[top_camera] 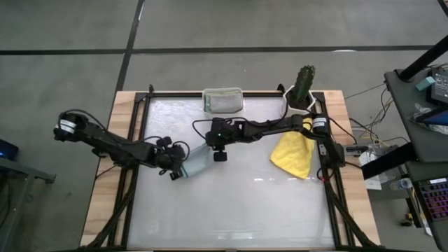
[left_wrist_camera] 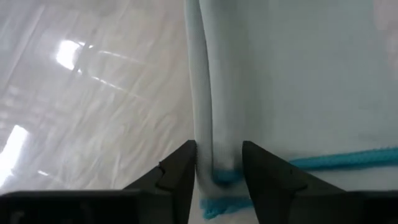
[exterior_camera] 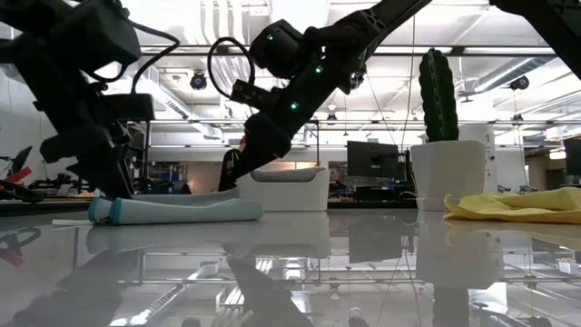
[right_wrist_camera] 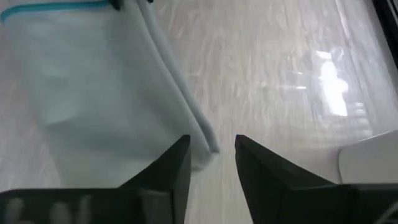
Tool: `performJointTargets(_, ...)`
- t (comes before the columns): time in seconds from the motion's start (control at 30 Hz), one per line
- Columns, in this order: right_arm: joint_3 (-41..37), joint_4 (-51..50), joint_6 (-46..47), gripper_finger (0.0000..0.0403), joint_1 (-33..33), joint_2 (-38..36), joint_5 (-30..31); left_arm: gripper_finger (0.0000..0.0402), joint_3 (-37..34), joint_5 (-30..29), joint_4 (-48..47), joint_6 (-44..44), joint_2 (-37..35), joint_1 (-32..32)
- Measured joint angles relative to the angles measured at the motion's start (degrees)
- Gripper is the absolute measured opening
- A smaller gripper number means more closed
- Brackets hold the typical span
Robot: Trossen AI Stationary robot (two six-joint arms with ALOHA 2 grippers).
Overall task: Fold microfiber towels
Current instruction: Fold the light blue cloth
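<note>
Room: grey concrete floor with dark seam lines; low view shows an open workshop behind, ceiling lights, monitors, desks.
Tabletop: glossy white sheet, wooden border, dark frame rails; mirrors the arms and lights.
Blue-grey towel: folded, flat on the tabletop left of centre, teal-stitched edge toward the left arm; between the two hands.
Left hand: at the towel's left end, fingers parted and straddling the folded, stitched corner, not pinching it shut.
Right hand: just off the towel's right end, low over the tabletop, fingers apart, the towel's corner between them, nothing clamped.
Yellow towel: crumpled heap on the tabletop's right side, near the right arm's base.
Tub: white, at the back edge, centre; greenish and grey cloth inside.
Cactus: upright in a white pot at the back right corner.
Side bench: right of the table, cables and gear on it.
</note>
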Motion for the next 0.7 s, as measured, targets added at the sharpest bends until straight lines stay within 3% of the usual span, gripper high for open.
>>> performJointTargets(0.23, 0.5, -1.1, -0.1, 0.0115, 0.0, -0.7, 0.0, 0.0121, 0.0, -0.1, -3.2, 0.6, -2.7, 0.0)
performJointTargets(0.43, -0.2, 2.6, 1.6, 0.008, 1.0, -1.0, 0.0, 0.0121, 0.5, -0.2, -3.0, 2.2, -5.8, 0.0)
performJointTargets(0.7, -6.1, 16.5, 8.5, 0.0013, 1.9, 0.4, 0.1, 0.0106, 0.3, 0.0, 10.8, 8.1, -4.8, -2.0)
